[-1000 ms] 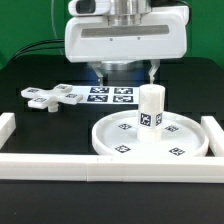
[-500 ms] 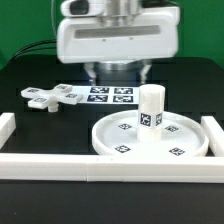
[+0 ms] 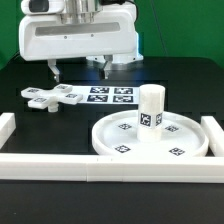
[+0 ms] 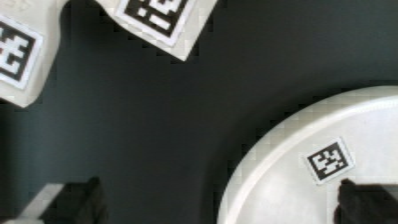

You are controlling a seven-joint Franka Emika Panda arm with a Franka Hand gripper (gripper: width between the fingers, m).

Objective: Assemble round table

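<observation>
The wide rimmed disc (image 3: pixel 150 138) lies on the black table at the exterior view's right, with the short cylinder post (image 3: pixel 151 108) standing upright on its hub. The cross-shaped flat piece (image 3: pixel 52 96) lies at the exterior view's left. My gripper (image 3: pixel 79 67) hangs above the table behind the cross piece, its two fingers spread wide and empty. In the wrist view the disc's rim (image 4: pixel 294 160) shows with a tag, and the fingertips (image 4: pixel 71 200) stand far apart with nothing between them.
The marker board (image 3: pixel 111 95) lies flat between the cross piece and the disc; the cross piece's arms show in the wrist view (image 4: pixel 160 25). White border rails run along the front (image 3: pixel 110 168) and both sides of the table.
My gripper has moved level toward the exterior view's left, away from the post and disc, which stay in place. It remains open.
</observation>
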